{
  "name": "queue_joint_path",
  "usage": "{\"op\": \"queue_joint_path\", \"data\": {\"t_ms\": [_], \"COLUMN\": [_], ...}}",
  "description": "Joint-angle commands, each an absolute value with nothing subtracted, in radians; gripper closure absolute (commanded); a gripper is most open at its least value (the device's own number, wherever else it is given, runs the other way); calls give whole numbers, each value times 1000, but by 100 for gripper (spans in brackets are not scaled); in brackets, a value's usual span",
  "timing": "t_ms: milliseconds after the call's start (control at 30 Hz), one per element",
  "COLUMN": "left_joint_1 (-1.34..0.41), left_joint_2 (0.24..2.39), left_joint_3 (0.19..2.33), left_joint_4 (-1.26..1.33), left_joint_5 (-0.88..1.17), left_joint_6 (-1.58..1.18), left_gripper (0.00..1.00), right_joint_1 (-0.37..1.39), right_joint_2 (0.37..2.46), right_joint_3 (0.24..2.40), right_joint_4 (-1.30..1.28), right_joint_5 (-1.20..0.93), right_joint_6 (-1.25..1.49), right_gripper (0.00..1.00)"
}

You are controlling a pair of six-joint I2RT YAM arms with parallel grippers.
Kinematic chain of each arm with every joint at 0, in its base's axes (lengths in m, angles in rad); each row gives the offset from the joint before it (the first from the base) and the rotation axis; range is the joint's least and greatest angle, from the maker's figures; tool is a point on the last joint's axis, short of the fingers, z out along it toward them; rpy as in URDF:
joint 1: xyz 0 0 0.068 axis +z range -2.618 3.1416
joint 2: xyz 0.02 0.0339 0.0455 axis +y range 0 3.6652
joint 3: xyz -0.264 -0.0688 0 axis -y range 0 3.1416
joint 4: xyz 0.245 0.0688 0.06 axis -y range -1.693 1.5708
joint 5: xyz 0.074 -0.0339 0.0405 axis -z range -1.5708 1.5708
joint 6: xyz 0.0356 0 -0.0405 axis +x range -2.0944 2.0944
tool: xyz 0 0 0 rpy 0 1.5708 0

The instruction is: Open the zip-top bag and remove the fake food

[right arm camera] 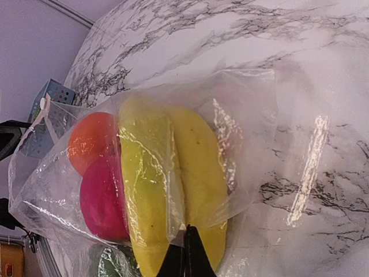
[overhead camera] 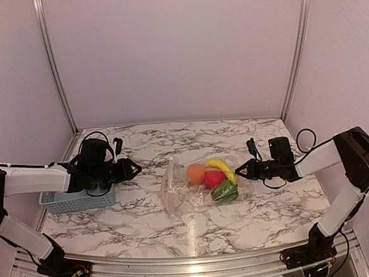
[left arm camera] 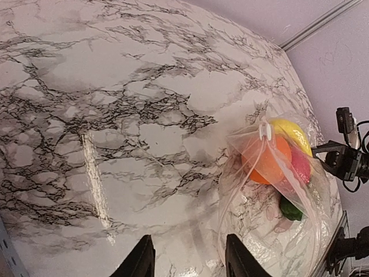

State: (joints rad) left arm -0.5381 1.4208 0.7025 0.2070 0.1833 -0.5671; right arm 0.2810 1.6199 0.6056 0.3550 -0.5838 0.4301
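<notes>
The clear zip-top bag (overhead camera: pixel 177 193) lies mid-table, holding an orange ball (overhead camera: pixel 196 173), yellow banana (overhead camera: pixel 221 167), red fruit (overhead camera: pixel 214 179) and a green vegetable (overhead camera: pixel 225 191). My right gripper (overhead camera: pixel 239 170) is at the bag's right end. In the right wrist view it (right arm camera: pixel 185 232) is shut on a fold of bag plastic (right arm camera: pixel 242 115) over the banana (right arm camera: pixel 196 167). My left gripper (overhead camera: pixel 134 168) is open and empty, left of the bag. In the left wrist view its jaws (left arm camera: pixel 189 239) stand apart above the table, the zip edge with its white slider (left arm camera: pixel 265 131) just to their right.
A light blue slatted basket (overhead camera: pixel 75 200) stands at the table's left edge under my left arm and shows in the right wrist view (right arm camera: pixel 55 95). Metal frame posts and walls close off the back. Marble tabletop (overhead camera: pixel 172 139) lies beyond the bag.
</notes>
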Motion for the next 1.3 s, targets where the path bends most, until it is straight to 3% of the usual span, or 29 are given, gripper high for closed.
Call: {"op": "queue_joint_path", "data": {"t_ms": [0,200,600,967,1133,1267], "left_joint_1": [-597,-670,-775,-782,-787,-798], "left_joint_2": [1536,1666,1854,2049,2079,2094], "left_joint_3": [772,834,886,1009,1035,1059], "left_joint_4": [296,367,586,726,746,722], "left_joint_5": [220,291,300,311,281,259], "left_joint_6": [-560,-579,-683,-727,-731,-717], "left_gripper": [59,67,66,51,32,24], "right_joint_1": [268,269,306,345,358,366], "right_joint_2": [1645,1649,1697,1740,1750,1762], "right_joint_3": [641,640,610,659,678,683], "right_joint_4": [352,350,413,388,357,356], "right_joint_5": [-609,-617,-670,-669,-673,-678], "right_joint_6": [430,427,452,441,417,415], "right_gripper": [100,100,100,100,100,100]}}
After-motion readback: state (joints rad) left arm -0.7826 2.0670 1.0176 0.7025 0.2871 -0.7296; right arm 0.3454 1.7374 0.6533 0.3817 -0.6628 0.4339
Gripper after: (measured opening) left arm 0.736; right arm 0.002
